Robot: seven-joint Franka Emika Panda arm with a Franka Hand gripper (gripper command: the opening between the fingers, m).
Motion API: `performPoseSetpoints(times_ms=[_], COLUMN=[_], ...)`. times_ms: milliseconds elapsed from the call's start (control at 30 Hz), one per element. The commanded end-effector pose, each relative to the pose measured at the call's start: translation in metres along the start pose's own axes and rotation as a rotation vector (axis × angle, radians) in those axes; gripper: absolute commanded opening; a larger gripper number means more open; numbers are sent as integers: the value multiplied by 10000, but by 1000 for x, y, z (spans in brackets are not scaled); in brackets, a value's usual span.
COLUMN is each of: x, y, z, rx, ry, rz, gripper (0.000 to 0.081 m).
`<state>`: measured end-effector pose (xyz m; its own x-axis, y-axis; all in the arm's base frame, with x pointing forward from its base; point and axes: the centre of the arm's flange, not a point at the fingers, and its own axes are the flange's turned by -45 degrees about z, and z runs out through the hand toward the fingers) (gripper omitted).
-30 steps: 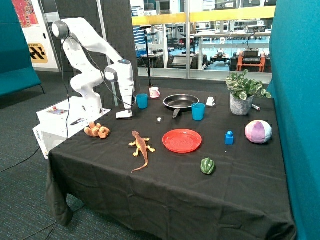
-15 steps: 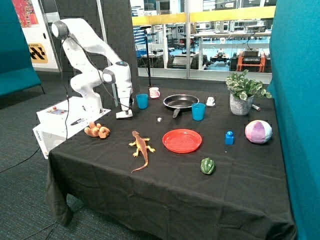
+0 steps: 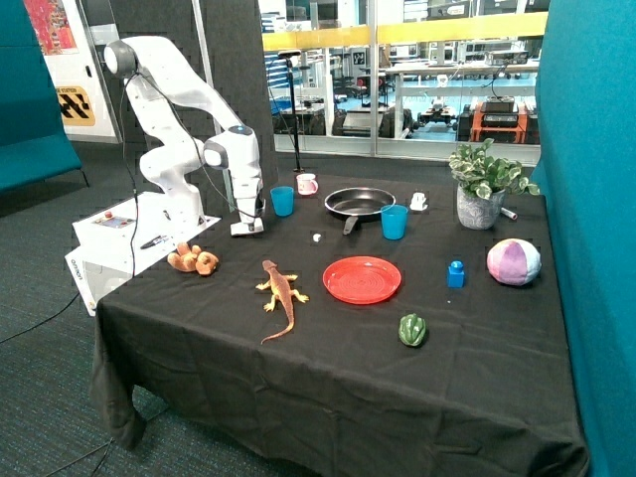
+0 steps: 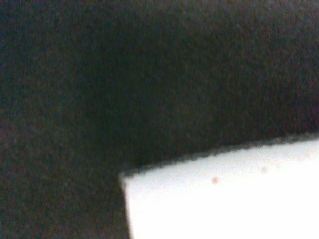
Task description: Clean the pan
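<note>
The gripper (image 3: 249,211) hangs low over a flat white block (image 3: 246,228) at the table's (image 3: 328,368) edge nearest the robot base; whether it grips the block or stands open cannot be told. In the wrist view the block (image 4: 224,194) shows as a smooth pale slab with a square corner, lying on the matte black cloth (image 4: 124,74). The pan (image 3: 359,204), round, shallow and black with a short straight handle pointing toward the red plate (image 3: 363,279), sits well apart from the gripper, beyond a blue cup (image 3: 282,201). A second blue cup (image 3: 395,222) stands just beside the pan's rim, on the side toward the plant pot (image 3: 480,207). The red plate, flat and glossy, lies on the near side of the pan. An orange toy lizard (image 3: 281,294) lies stretched out near the plate, and a soft brown plush toy (image 3: 193,260) sits beyond it, toward the table edge.
</note>
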<state>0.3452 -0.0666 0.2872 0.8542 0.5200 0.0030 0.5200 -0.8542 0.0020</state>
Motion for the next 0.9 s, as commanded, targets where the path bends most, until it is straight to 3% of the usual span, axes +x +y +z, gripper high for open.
performPoseSetpoints(times_ms=[0, 867], x=[-4, -3], y=[3, 0], z=[8, 16], rx=[20, 20], ry=[-31, -31], rz=[32, 101], gripper=[702, 687])
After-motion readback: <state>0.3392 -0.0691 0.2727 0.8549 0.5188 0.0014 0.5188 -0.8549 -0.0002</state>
